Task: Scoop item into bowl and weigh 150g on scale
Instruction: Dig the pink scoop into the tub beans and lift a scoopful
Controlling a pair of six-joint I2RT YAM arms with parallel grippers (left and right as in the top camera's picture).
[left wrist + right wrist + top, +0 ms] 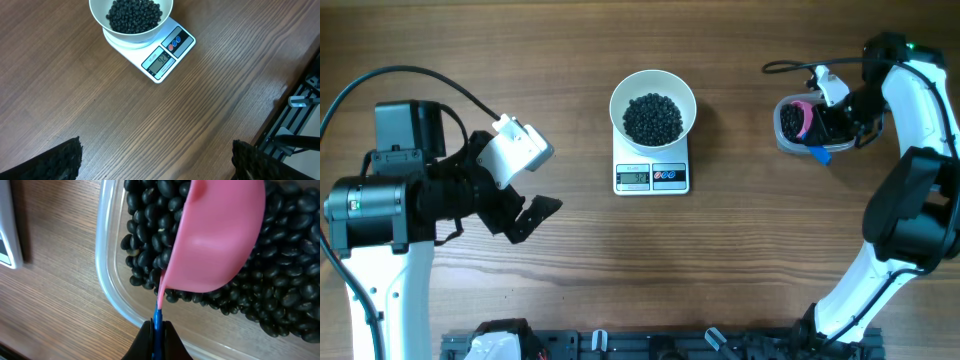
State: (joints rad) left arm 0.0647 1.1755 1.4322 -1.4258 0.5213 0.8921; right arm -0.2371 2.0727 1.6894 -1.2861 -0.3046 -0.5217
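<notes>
Under our right hand (157, 340) sits one clear plastic tub (112, 280). Its near wall curves just ahead of the fingertips. A heap of black beans (290, 295) fills it. One pink scoop (215, 240) lies bowl-down on that heap and covers much of it from the wrist view. From above, the hand itself hides the tub's right end. The right hand is pressed together, pinching the scoop's thin blue handle (157, 320) between its fingertips, just outside the tub's wall.

Well off to the left of that hand stands the one white bowl (653, 105), sitting on the one white scale (652, 177). A second heap of the item (653, 118) lies in the bowl. The scale's front edge carries one grey display (160, 59), whose digits we cannot read with confidence. Beside the display are three round buttons (175, 42), one red and two blue.

Our left hand (527, 212) hangs above the wooden desk (740, 260), fingers spread wide and gripping nothing. The bowl and scale lie ahead of it and to its right, well apart. Its wrist is angled so that the fingers point towards the desk's middle. The right arm (920, 110) rises from the near edge, bends and reaches back down over the tub. A black cable (790, 67) runs beyond the right hand. A dark rack (650, 345) lines the near edge, behind both hands.
</notes>
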